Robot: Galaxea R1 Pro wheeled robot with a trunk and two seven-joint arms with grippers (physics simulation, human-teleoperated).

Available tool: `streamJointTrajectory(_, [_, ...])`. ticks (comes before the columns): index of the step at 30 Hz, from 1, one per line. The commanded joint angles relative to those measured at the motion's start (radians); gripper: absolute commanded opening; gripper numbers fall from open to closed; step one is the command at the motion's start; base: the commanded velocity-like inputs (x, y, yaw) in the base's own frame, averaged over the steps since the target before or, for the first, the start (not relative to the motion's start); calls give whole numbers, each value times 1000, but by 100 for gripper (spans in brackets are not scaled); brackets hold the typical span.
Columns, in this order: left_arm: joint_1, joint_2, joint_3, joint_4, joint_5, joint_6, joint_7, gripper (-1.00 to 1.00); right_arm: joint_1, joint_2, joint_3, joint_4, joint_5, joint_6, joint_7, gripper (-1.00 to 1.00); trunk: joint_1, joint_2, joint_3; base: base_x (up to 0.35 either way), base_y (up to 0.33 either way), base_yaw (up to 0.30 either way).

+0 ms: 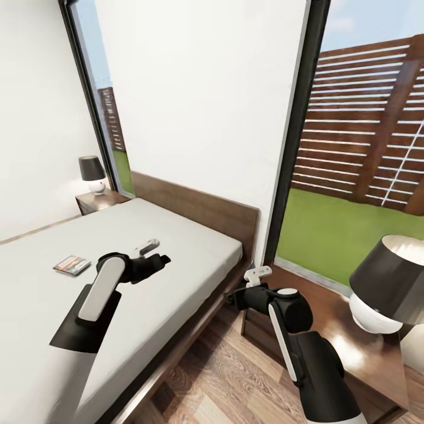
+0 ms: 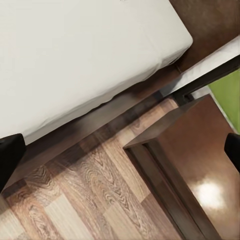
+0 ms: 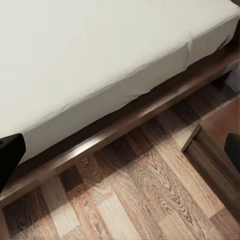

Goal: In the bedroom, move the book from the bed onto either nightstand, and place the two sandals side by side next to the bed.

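We find the small light-coloured paperback book (image 1: 72, 265) untouched on the wide pale-mattressed bed (image 1: 194, 247), the left gripper (image 1: 154, 252) beyond it and right gripper (image 1: 259, 277) by the glossy brown nightstand (image 1: 335, 330), both with fingers apart, empty.

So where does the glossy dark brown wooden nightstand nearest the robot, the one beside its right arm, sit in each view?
Head view: glossy dark brown wooden nightstand at lower right, under the black-shaded lamp.
Left wrist view: its shiny top on the right side, wood floor beside it.
Right wrist view: just its corner at the right edge.
Shared landmark: the rounded corner of the pale grey-white mattress.
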Motion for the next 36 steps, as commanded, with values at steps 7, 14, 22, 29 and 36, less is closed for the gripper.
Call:
streamJointTrajectory(7, [-1,-1,-4,5,4,0,10,100,2,0,-4,-1,14,4,7,100,-27,49,21,0,0,0])
streamJointTrajectory(14, [6,6,0,2,6,0,12,100,3,2,-10,-1,15,-13,2,100,-50,91,40,0,0,0])
streamJointTrajectory(22, [20,8,4,-10,4,0,13,100,3,4,-10,-1,14,-12,0,100,-50,91,40,2,-2,1])
streamJointTrajectory(29, [37,8,3,-22,-3,1,14,100,-9,4,-13,-1,7,4,2,100,-50,91,37,89,-122,93])
streamJointTrajectory(36, [47,24,4,-33,-6,1,14,100,-14,5,-15,-1,4,4,2,100,-50,91,33,203,-230,228])
